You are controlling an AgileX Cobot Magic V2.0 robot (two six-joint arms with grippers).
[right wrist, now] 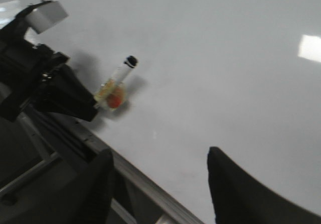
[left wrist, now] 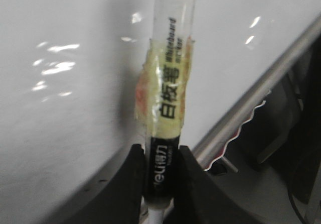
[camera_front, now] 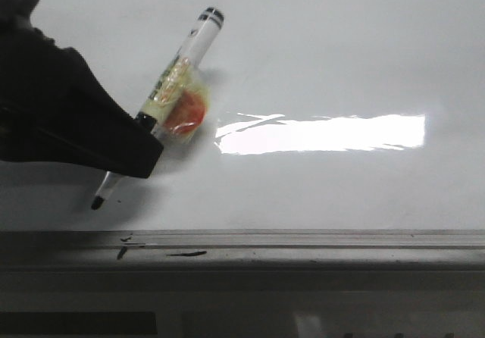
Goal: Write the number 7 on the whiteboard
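The whiteboard [camera_front: 326, 50] is glossy white and fills most of the front view. No number 7 shows on it in any view. My left gripper [camera_front: 145, 150] is shut on a whiteboard marker [camera_front: 188, 54], a clear barrel with a black end and yellow tape round its middle. The marker is tilted, and its black tip [camera_front: 97, 201] is at the board's surface near the front edge. In the left wrist view the gripper [left wrist: 159, 152] clamps the marker's black section [left wrist: 161, 163]. My right gripper [right wrist: 160, 156] is open and empty over the board's edge.
A grey metal edge rail [camera_front: 303, 243] runs along the board's front, with small black smudges [camera_front: 186, 253] on it. A bright light reflection [camera_front: 326, 133] lies on the board right of the marker. The rail also shows in the right wrist view [right wrist: 145, 181].
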